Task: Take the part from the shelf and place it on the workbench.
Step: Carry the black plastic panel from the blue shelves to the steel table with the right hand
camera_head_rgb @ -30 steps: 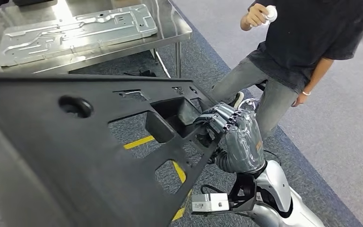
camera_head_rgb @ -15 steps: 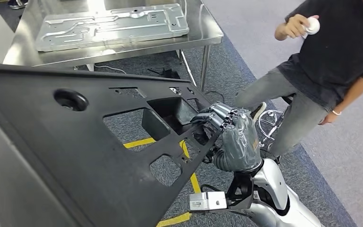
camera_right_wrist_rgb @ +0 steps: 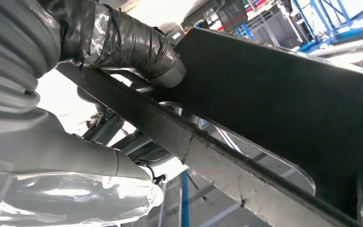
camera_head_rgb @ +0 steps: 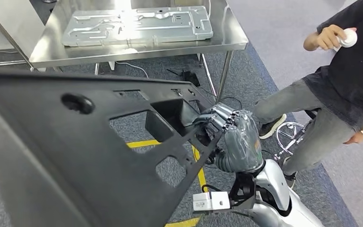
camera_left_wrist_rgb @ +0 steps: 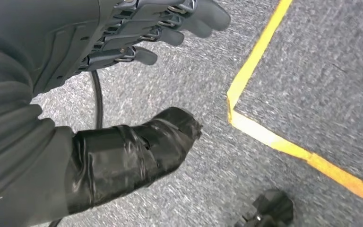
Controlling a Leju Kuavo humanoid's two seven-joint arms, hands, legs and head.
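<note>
Right hand (camera_head_rgb: pixel 227 130) grips the black part (camera_head_rgb: pixel 75 156) at its near right edge, with silvery fingers (camera_head_rgb: pixel 217 116) curled over the rim beside a rectangular cut-out; in the right wrist view the taped thumb (camera_right_wrist_rgb: pixel 137 45) presses on the opposite face of that same edge, so the panel is pinched between thumb and fingers. From the hand the part spreads left as a large flat panel, tilted, held off the floor. Its far edge runs straight, and beyond that edge, well apart from the hand, stands the steel workbench (camera_head_rgb: pixel 236 43), with grey carpet (camera_head_rgb: pixel 170 68) between. A silver stamped sheet (camera_head_rgb: pixel 137 23) lies flat on the bench top, taking up much of it. To the right of the hand, near it, a person (camera_head_rgb: pixel 340 90) sits on a wheeled stool, one hand holding a small white object (camera_head_rgb: pixel 348 38). Yellow floor tape (camera_head_rgb: pixel 142 143) shows through the part's cut-outs below the hand. Left hand (camera_left_wrist_rgb: pixel 123 85) hangs over the carpet in its wrist view, fingers spread and holding nothing, with a corner of yellow tape just beyond its fingertips.
</note>
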